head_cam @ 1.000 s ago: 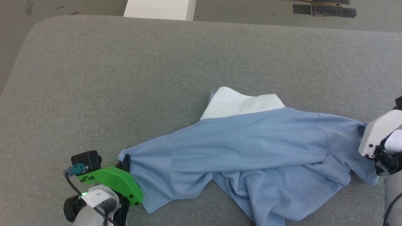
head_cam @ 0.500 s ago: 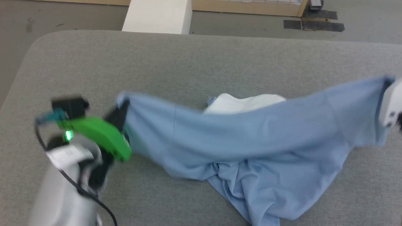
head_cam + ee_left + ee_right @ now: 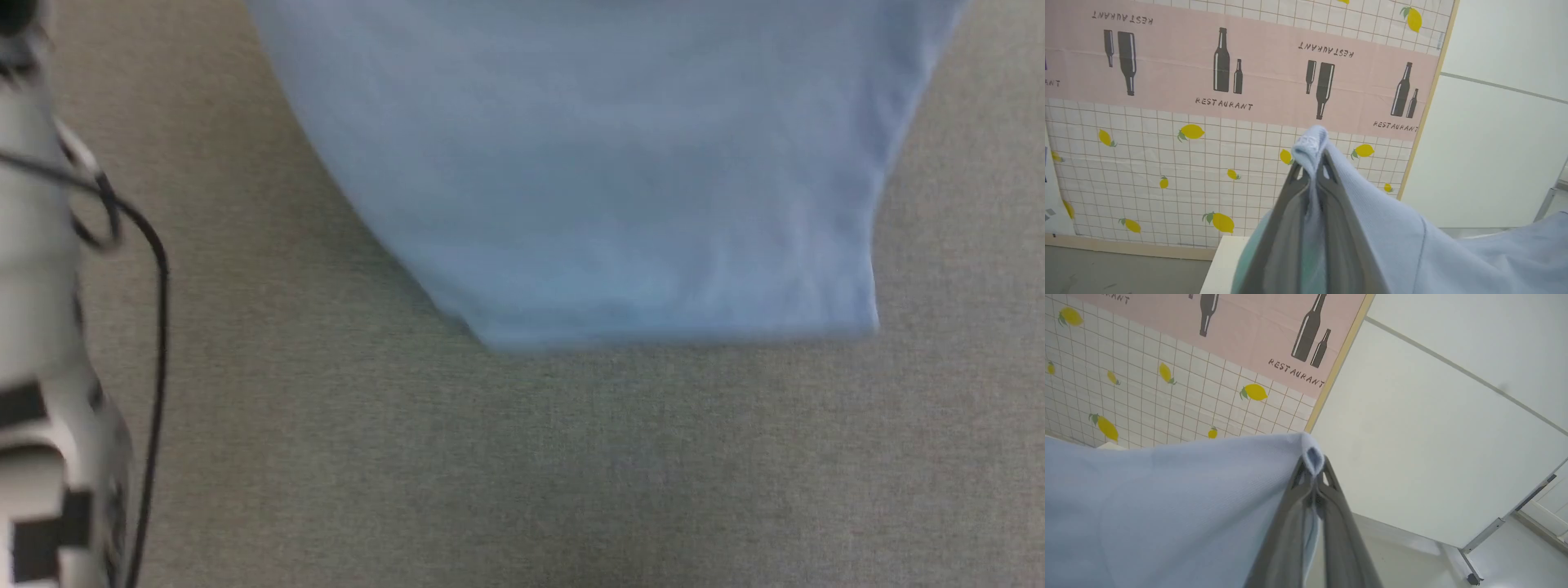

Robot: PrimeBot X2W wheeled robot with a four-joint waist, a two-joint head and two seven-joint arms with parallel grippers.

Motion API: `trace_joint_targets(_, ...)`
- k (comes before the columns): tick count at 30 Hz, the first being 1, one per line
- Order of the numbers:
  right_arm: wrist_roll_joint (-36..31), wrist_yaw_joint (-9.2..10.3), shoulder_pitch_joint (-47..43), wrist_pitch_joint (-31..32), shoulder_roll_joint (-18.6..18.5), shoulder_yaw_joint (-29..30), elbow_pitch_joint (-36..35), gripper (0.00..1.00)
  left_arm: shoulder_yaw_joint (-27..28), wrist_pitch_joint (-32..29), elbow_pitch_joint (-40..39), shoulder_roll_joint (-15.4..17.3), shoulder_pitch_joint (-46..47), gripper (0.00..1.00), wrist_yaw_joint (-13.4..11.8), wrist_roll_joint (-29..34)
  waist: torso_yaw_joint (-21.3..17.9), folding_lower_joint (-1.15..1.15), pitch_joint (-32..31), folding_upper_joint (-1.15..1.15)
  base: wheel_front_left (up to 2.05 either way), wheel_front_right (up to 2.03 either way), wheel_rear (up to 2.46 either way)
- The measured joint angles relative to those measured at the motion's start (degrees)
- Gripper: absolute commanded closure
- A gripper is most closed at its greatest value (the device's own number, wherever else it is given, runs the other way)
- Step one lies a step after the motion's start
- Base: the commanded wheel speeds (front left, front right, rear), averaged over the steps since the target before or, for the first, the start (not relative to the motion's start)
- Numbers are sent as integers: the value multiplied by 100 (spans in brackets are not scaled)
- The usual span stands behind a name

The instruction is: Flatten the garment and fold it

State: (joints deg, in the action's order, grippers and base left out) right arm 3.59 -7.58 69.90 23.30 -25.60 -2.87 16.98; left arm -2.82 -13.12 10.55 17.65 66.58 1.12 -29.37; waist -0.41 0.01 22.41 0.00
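we hold the garment (image 3: pixel 604 180) hanging spread above the counter (image 3: pixel 522 457), left gripper (image 3: pixel 1312 169) and right gripper (image 3: pixel 1313 469) each pinching its upper edge; not yet laid flat, we judge; all folding is left

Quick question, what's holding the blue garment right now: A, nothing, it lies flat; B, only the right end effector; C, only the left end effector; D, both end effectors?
D: the garment is pinched in the left end effector and in the right end effector.
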Motion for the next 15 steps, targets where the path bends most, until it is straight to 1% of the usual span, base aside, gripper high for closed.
trace_joint_targets(5,-316,-1,1158,-790,328,215,339,100,267,898,570,-59,1204,100,-282,203,-138,0,373,0,0,0,0)
trace_joint_targets(7,-454,-1,1510,-1061,432,323,428,100,342,1215,724,-73,1569,100,-321,243,-193,1,483,0,0,0,0)
trace_joint_targets(11,-677,0,2047,-1535,588,522,623,100,444,1626,1004,-91,2002,100,-259,198,-291,0,634,0,0,0,0)
trace_joint_targets(15,-684,0,2087,-1717,612,442,949,100,382,1699,1367,-121,1839,100,-19,119,-273,0,651,0,0,0,0)
